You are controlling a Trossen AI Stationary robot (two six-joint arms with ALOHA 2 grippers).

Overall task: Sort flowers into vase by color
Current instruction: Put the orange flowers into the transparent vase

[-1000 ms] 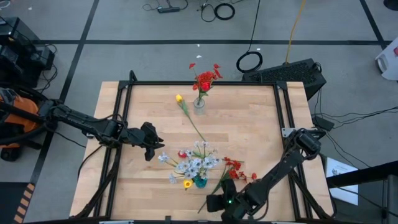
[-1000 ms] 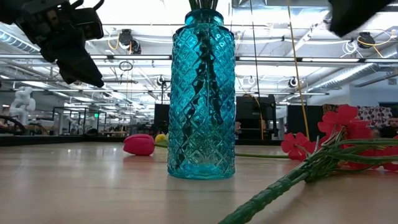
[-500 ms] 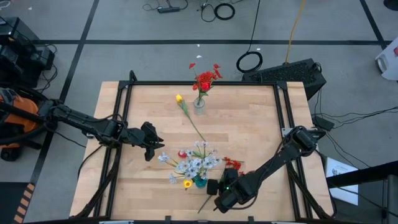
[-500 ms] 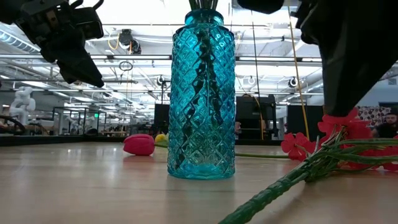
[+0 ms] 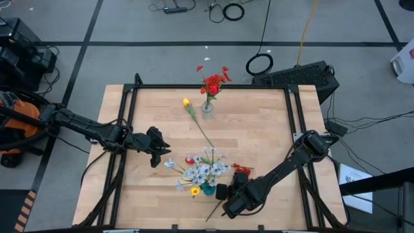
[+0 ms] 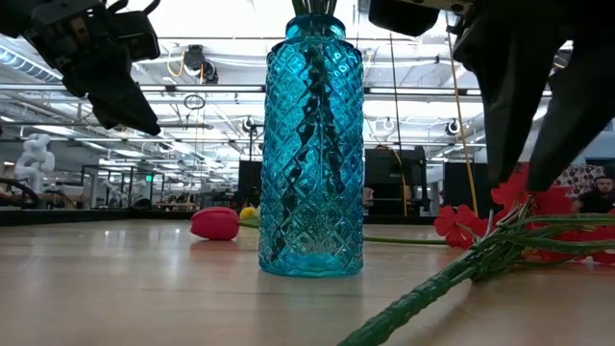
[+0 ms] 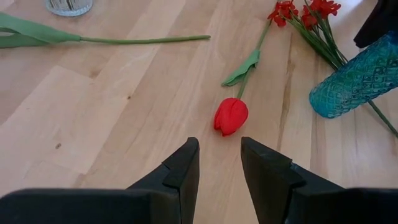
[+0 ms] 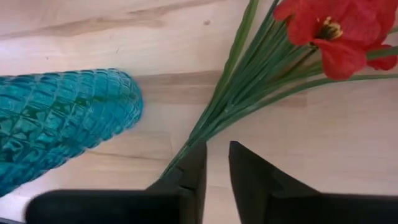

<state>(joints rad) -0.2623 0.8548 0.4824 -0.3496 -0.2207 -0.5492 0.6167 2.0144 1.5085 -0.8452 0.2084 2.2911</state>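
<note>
1. Right gripper (image 8: 214,163): narrowly parted, empty, poised over the red flower bunch (image 8: 261,68) lying beside the blue vase (image 6: 312,154).
2. Left gripper (image 7: 217,163): slightly parted, empty, hanging above the red tulip (image 7: 231,116) on the table (image 5: 259,129).

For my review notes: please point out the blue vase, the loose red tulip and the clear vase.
blue vase (image 6: 311,154): low view, middle of its patterned body.
red tulip (image 7: 231,116): left wrist view, the bloom.
clear vase (image 5: 207,109): high view, its glass body below the red blooms.

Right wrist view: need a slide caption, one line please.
Right gripper, fingers slightly apart, poised over the red flower bunch lying beside the teal vase.
</note>
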